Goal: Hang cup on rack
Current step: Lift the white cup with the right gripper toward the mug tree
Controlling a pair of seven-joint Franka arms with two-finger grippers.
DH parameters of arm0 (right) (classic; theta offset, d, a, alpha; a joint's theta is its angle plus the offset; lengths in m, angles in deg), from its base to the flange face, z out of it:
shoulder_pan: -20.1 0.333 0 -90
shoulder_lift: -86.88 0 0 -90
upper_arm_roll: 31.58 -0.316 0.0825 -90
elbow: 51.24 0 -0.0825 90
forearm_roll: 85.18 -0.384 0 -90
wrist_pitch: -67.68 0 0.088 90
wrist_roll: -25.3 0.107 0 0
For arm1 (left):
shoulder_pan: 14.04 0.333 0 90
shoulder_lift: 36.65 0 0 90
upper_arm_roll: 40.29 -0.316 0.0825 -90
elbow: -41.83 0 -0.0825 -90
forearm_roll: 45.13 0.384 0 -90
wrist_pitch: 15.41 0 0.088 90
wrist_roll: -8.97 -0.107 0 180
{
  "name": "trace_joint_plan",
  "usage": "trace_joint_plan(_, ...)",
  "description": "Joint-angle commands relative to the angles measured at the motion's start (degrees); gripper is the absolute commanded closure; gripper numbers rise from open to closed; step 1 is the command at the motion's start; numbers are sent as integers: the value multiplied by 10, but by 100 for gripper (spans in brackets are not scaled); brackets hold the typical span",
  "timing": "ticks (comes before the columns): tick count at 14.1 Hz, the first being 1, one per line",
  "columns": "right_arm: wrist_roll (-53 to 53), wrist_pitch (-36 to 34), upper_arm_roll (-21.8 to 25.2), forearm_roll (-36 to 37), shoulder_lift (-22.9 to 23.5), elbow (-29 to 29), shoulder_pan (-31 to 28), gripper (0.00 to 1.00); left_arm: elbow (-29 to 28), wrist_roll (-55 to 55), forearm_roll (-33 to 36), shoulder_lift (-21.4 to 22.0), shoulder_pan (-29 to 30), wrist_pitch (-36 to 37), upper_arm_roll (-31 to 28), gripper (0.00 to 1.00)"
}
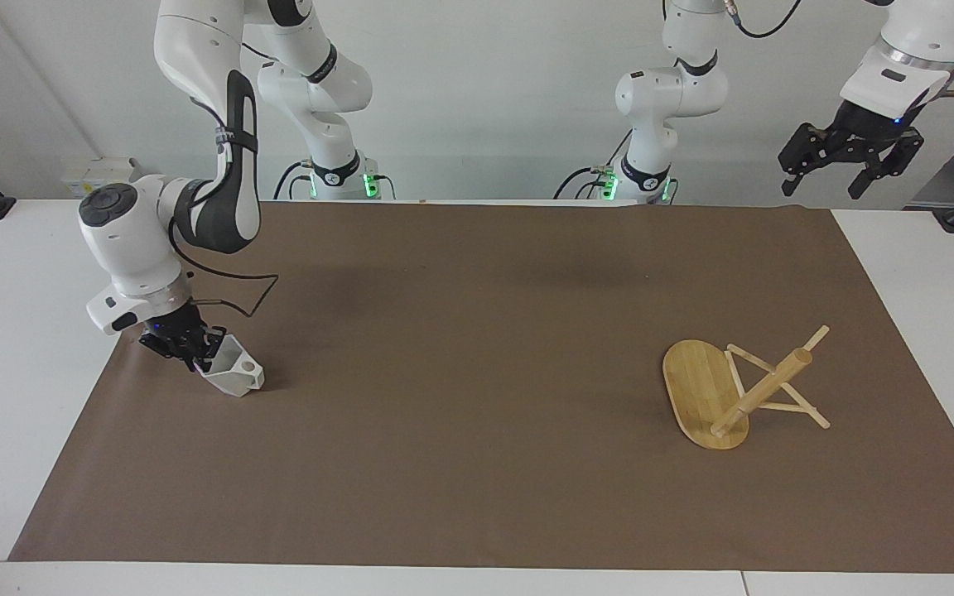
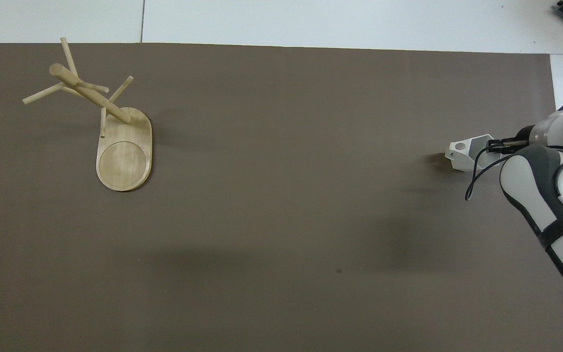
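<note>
Lying well apart on brown mat (image 1: 477, 463): cup (image 1: 233, 372), rack (image 1: 734, 389).
</note>
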Motion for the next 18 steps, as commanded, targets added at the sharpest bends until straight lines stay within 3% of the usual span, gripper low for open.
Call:
trace_joint_plan(1, -6, 7, -1, 2, -2, -9, -1, 100, -2, -4, 2, 6, 9, -7, 6, 0)
trace_joint_plan(8, -9, -7, -2, 2, 0, 5, 2, 100, -5, -7, 2, 16, 1, -10, 6, 0)
trace_joint_plan(12, -27, -48, -9, -1, -1, 42, 2, 100, -39, -1, -4, 34, 2, -18, 6, 0)
trace_joint_plan(18, -163, -100, -17, -182, -8, 78, 2, 100, -44, 0, -4, 34, 3, -30, 6, 0)
